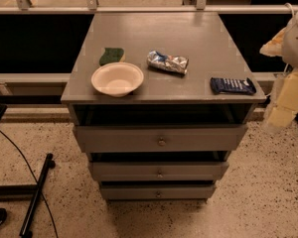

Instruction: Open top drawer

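Frontward top drawer (160, 139), crosswise; gripper (283, 108) far right.

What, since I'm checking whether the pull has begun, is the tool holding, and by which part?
Nothing visible: the tool hangs at the view's right edge, beside the cabinet, well apart from the top drawer and its knob.
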You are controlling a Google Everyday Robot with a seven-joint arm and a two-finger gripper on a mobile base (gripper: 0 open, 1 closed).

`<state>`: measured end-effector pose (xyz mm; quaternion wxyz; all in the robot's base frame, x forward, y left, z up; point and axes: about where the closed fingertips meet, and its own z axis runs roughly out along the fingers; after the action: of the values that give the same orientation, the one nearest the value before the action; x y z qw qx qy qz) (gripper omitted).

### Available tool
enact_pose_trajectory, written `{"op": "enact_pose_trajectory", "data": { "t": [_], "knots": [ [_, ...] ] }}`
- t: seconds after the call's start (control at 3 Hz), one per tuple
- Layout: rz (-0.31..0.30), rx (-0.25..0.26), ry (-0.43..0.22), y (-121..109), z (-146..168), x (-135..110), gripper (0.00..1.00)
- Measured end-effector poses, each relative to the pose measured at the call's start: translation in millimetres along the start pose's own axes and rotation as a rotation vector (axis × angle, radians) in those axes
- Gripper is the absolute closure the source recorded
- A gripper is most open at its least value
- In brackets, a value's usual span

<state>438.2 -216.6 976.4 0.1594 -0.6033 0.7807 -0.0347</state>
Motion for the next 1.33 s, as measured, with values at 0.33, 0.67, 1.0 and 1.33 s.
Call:
{"op": "enact_pose_trajectory", "data": {
  "t": [0.33,0.67,1.0,1.33],
  "knots": [
    [0.000,0.000,0.000,0,0,0,0.00],
    [-0.007,0.037,-0.004,0,5,0,0.00],
    [-0.054,0.084,-0.033,15,24,8,0.00],
    [-0.171,0.146,-0.080,24,48,6,0.00]
  ]
}}
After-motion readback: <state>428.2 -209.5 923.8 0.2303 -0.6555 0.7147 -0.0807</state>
